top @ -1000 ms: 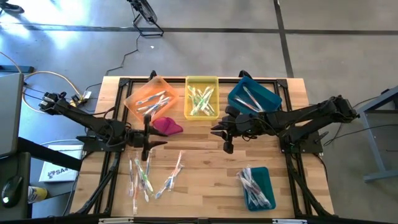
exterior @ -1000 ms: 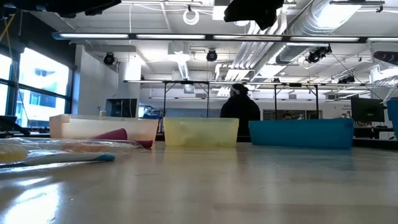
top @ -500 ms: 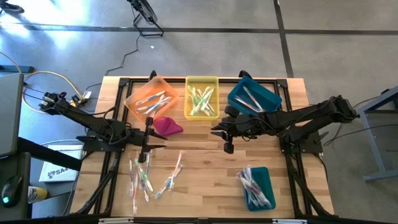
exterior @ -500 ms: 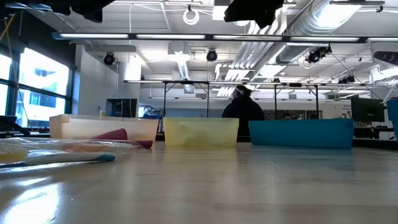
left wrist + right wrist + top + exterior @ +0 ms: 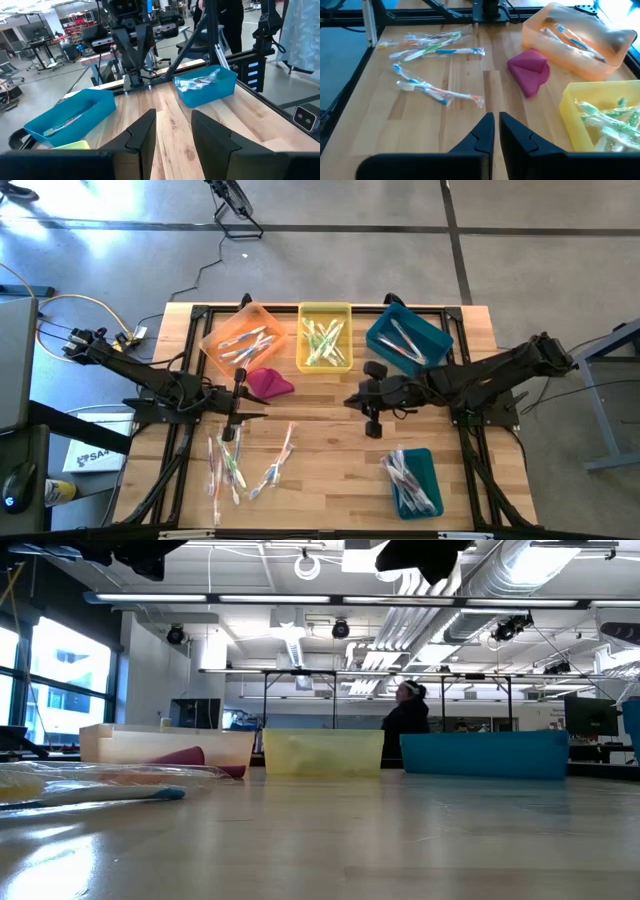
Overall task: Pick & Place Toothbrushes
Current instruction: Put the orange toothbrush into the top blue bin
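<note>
Several wrapped toothbrushes (image 5: pixel 245 462) lie loose on the wooden table near its front left; the right wrist view shows them as well (image 5: pixel 436 47). More toothbrushes lie in the orange bin (image 5: pixel 243 338), the yellow bin (image 5: pixel 325 336) and both teal bins (image 5: pixel 408 340) (image 5: pixel 413 482). My left gripper (image 5: pixel 255 406) hovers above the table beside the magenta cloth (image 5: pixel 268 383), pointing level toward the right edge, open and empty (image 5: pixel 172 125). My right gripper (image 5: pixel 350 400) hangs over the table's middle, slanting down toward the left, shut with nothing between its fingers (image 5: pixel 496 125).
The three far bins stand in a row along the back edge (image 5: pixel 322 753). The near teal bin (image 5: pixel 205 87) sits at the front right. Bare wood lies between the two grippers and in front of the bins. A person (image 5: pixel 405 720) walks in the room behind.
My left gripper has rolled about the line it points along while staying in place. My right gripper has swung a little toward the table's near edge. The person in the background has walked to the right.
</note>
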Controlling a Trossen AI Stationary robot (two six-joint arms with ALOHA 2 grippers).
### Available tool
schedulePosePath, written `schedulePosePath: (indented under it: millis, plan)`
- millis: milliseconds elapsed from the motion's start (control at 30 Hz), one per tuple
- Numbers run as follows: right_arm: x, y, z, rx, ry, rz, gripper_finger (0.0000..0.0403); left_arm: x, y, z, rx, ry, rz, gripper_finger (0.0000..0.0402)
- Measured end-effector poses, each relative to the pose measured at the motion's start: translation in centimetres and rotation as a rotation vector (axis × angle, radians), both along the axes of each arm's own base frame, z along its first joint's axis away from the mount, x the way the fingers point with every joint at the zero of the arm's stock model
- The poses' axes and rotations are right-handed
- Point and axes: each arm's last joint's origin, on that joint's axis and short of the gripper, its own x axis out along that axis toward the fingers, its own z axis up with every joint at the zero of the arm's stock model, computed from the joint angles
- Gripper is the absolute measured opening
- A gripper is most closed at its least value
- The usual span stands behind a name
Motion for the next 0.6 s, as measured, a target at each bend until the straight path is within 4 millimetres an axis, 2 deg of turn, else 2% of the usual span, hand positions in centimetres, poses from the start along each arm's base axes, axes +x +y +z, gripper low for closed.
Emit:
schedulePosePath:
  millis: [267,600]
  plan:
    - [-0.15,0.68,0.01,-0.001,-0.002,0.018,0.0007,0.00,0.00,0.00,-0.001,0.000,0.000,0.0120]
    - [-0.36,0.90,0.29,-0.101,-0.021,0.005,0.0003,0.00,0.00,-0.01,-0.038,0.005,0.001,0.0120]
